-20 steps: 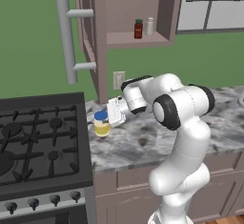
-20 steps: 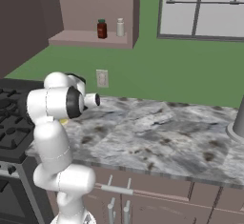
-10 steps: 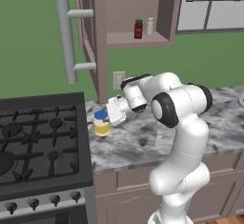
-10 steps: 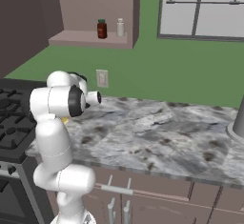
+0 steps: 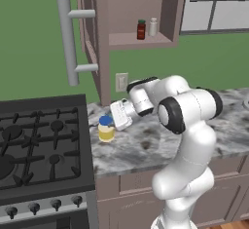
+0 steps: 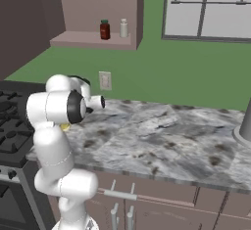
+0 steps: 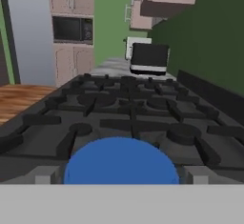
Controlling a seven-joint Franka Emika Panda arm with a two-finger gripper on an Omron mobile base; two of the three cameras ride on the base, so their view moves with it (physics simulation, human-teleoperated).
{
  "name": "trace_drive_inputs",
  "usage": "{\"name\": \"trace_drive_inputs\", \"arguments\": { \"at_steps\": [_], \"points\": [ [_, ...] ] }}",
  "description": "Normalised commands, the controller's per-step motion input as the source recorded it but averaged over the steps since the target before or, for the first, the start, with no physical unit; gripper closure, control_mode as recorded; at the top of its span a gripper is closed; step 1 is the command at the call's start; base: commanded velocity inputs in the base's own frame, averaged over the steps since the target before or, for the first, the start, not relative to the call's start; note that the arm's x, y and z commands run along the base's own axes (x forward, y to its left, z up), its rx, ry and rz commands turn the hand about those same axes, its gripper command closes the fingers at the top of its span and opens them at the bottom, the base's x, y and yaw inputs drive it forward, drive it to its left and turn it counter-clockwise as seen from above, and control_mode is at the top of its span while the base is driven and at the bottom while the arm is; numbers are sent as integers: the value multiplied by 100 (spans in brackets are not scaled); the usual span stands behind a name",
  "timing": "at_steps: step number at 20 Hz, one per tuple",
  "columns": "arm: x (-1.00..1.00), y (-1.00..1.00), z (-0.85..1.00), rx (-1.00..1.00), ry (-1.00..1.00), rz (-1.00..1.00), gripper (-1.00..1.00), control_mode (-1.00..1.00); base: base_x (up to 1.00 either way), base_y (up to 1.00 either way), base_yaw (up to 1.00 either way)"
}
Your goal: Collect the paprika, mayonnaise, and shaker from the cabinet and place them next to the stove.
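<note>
The mayonnaise (image 5: 106, 129), a pale yellow jar with a blue lid, stands upright on the marble counter (image 5: 141, 147) just right of the stove (image 5: 41, 140). My gripper (image 5: 114, 121) is open right behind its top, jaws wide and apart from the jar. In the hand view the blue lid (image 7: 121, 163) sits low between the fingertips (image 7: 45, 174), with the stove's (image 7: 133, 113) grates beyond it. The dark red paprika (image 5: 141, 29) and the whitish shaker (image 5: 153, 27) stand side by side on the open cabinet's shelf (image 5: 131, 40). From the right base view they show as paprika (image 6: 104, 29) and shaker (image 6: 123, 28).
The cabinet door with its long grey bar handle (image 5: 68, 40) hangs open above the stove's right edge. A wall outlet (image 5: 121, 82) sits behind my arm. Marble counter (image 6: 166, 136) stretches right to a grey object (image 6: 244, 126). A toaster (image 7: 148, 58) stands beyond the stove.
</note>
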Motion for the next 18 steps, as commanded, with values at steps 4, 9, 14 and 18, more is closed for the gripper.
{"name": "trace_drive_inputs", "arguments": {
  "at_steps": [4, 9, 14, 18],
  "points": [
    [-12, -16, 30, 0, 0, -4, -100, -100, 0, 0, 0],
    [-1, -8, 31, 0, -1, -2, -100, -100, 0, 0, 0],
    [-18, -7, 64, 0, -4, -2, -100, -100, 0, 0, 0],
    [-46, -14, 77, 0, -6, -8, -100, -100, 0, 0, 0]
  ]
}}
